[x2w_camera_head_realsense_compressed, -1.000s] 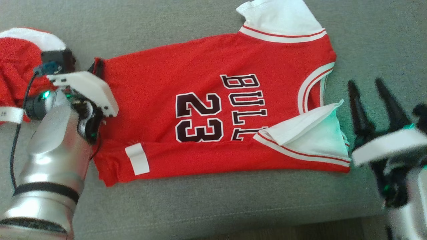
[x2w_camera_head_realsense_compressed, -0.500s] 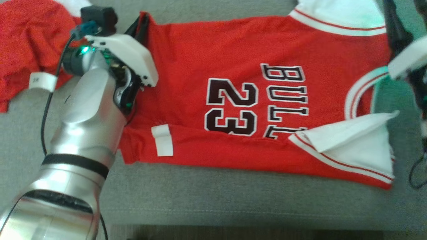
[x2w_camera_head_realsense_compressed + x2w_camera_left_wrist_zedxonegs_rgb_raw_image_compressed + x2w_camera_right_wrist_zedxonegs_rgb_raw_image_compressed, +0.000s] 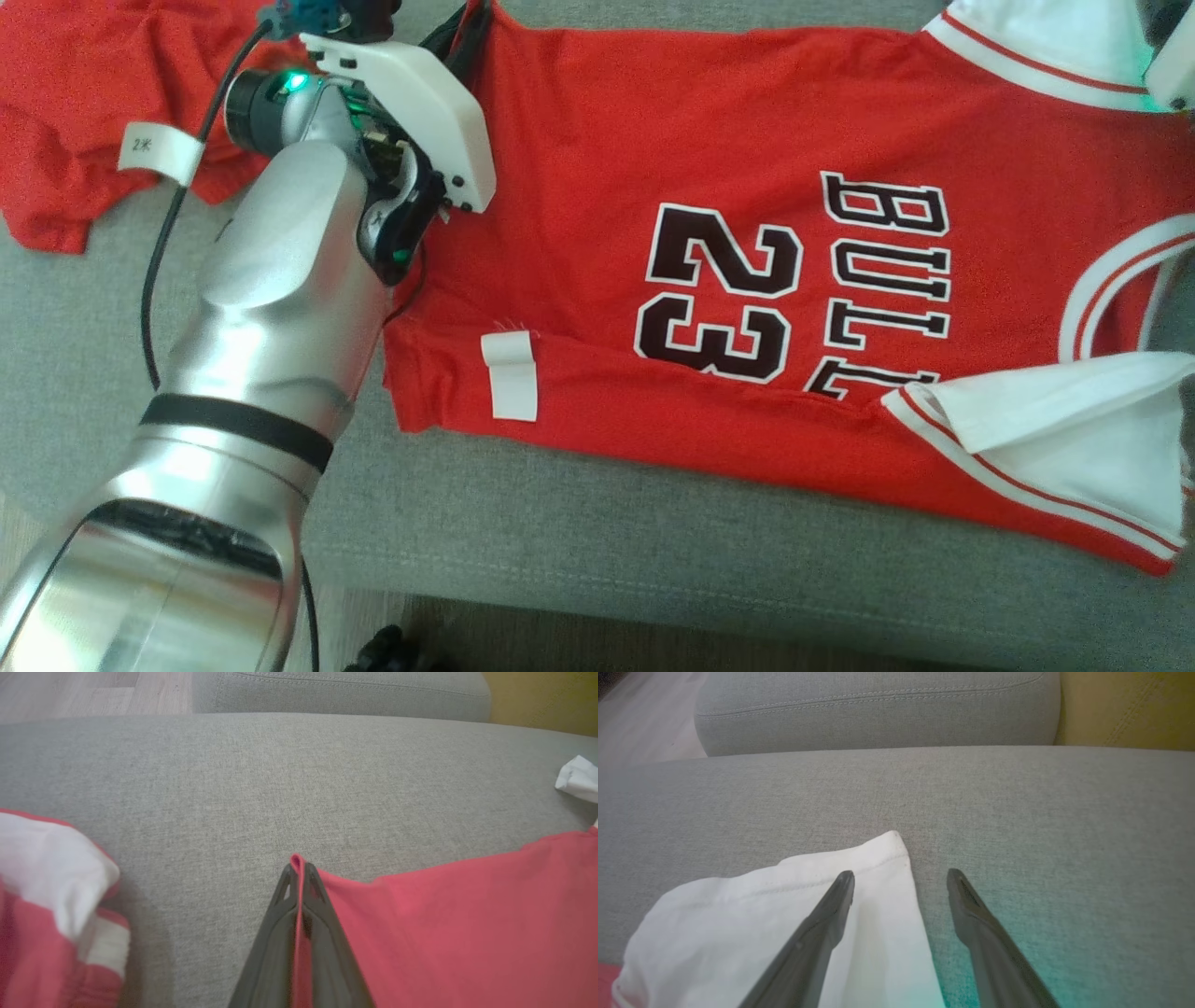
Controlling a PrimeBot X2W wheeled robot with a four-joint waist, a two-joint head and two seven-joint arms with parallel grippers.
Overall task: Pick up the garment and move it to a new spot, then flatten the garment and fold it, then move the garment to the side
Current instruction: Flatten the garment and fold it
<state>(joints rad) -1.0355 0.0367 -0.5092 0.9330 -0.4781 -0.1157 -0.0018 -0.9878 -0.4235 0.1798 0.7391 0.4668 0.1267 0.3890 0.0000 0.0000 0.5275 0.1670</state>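
Left jaws pinching red jersey point(image 3: 444, 914), right jaws spread over white sleeve point(image 3: 714, 919), grey sofa point(image 3: 1017, 802), wooden floor point(image 3: 93, 695)

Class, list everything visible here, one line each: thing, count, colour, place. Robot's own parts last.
sofa seat: one, grey, under both garments
jersey: one, red with white sleeves, spread on the seat
second garment: one, red, crumpled left of the jersey
hem label: one, white, on the jersey's hem
tag: one, white, on the left arm's cable
floor: one, pale wood, beyond the sofa
left arm: one, silver, over the jersey's hem
left tool: one, dark, shut on the jersey's corner
right tool: one, dark, open at a white sleeve
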